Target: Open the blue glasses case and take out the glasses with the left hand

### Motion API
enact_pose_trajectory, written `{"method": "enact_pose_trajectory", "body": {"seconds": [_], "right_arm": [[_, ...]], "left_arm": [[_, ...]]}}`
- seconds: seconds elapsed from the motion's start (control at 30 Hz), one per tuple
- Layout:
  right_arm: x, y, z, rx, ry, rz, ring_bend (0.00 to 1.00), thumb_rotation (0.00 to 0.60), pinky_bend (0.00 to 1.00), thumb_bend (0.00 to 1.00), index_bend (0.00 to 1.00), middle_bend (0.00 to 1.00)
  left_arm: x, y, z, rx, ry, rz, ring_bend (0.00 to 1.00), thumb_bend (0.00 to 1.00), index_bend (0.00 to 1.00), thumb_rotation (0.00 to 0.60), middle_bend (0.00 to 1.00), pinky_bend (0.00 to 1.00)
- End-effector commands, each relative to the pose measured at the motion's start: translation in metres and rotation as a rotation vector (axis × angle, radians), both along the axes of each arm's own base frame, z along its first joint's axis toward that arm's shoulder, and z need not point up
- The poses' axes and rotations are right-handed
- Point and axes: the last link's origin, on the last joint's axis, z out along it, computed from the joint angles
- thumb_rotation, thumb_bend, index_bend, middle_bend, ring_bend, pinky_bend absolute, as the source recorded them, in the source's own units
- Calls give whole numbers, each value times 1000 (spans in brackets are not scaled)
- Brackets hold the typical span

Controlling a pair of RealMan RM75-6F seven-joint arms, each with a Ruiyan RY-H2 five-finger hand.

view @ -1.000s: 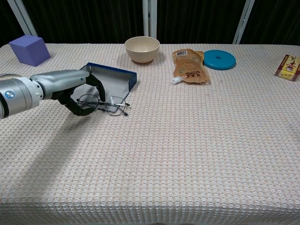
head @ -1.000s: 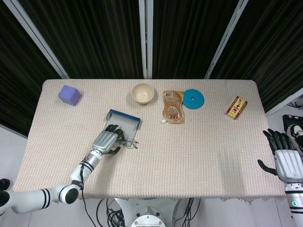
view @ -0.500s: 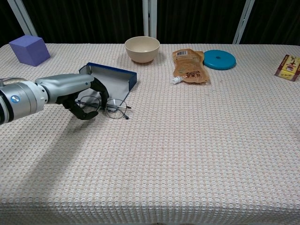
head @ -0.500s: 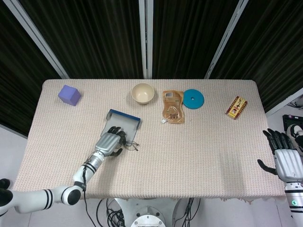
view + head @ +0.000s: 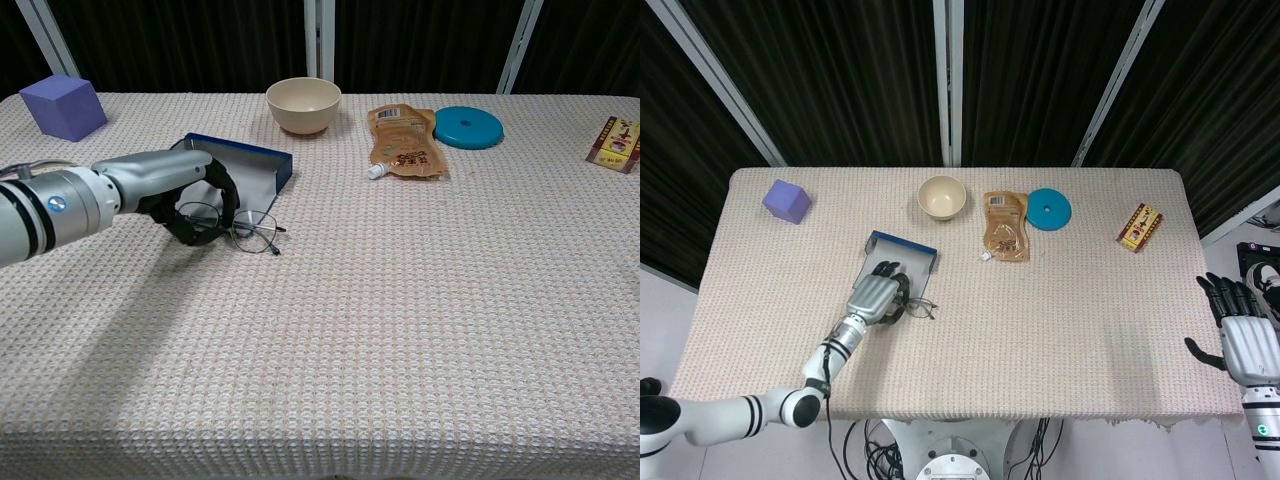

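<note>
Glasses (image 5: pixel 243 228) sit pinched in the left hand (image 5: pixel 190 195), just outside the open case (image 5: pixel 245 165), ready to lift. Right hand (image 5: pixel 1243 335) waits off the table with fingers apart, holding nothing.

Blue glasses case (image 5: pixel 248 170) open, flat on table; thin-rimmed round glasses (image 5: pixel 240 228) lying just in front

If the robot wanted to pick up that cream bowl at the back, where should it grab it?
Probably by the rim. The cream bowl stands upright and open on the table, so fingers could drop over its near rim from above, one side inside, one outside. Its rounded wall would likely slip from a side grasp. The orange pouch lies to its right, clear of it.
</note>
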Motion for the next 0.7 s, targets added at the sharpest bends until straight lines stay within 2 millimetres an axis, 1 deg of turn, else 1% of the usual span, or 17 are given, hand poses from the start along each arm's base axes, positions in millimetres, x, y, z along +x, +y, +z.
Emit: {"method": "enact_pose_trajectory", "body": {"seconds": [0.03, 0.17, 0.37, 0.47, 0.53, 0.7], "right_arm": [[0, 0, 0, 0, 0, -1, 0, 600, 0, 153, 15, 48], [0, -1, 0, 0, 0, 2, 0, 600, 0, 152, 14, 48], [0, -2, 0, 2, 0, 3, 0, 600, 0, 152, 15, 48], [1, -2, 0, 2, 1, 6, 0, 600, 0, 152, 15, 48], [1, -3, 1, 0, 2, 8, 0, 600, 0, 152, 15, 48], [3, -4, 1, 3, 4, 14, 0, 600, 0, 152, 15, 48]], "left_arm": [[0, 1, -1, 7, 0, 2, 13, 418, 546, 600, 229, 0], [0, 2, -2, 20, -11, 7, 30, 421, 597, 600, 258, 0], [-1, -1, 1, 46, -48, 5, 67, 457, 684, 600, 316, 0], [-5, -7, 9, 70, -85, 9, 79, 493, 712, 600, 334, 0], [-9, -13, 17, 80, -97, 11, 80, 500, 715, 600, 335, 0], [-24, -35, 41, 119, -128, 27, 80, 499, 715, 600, 332, 1]]}}
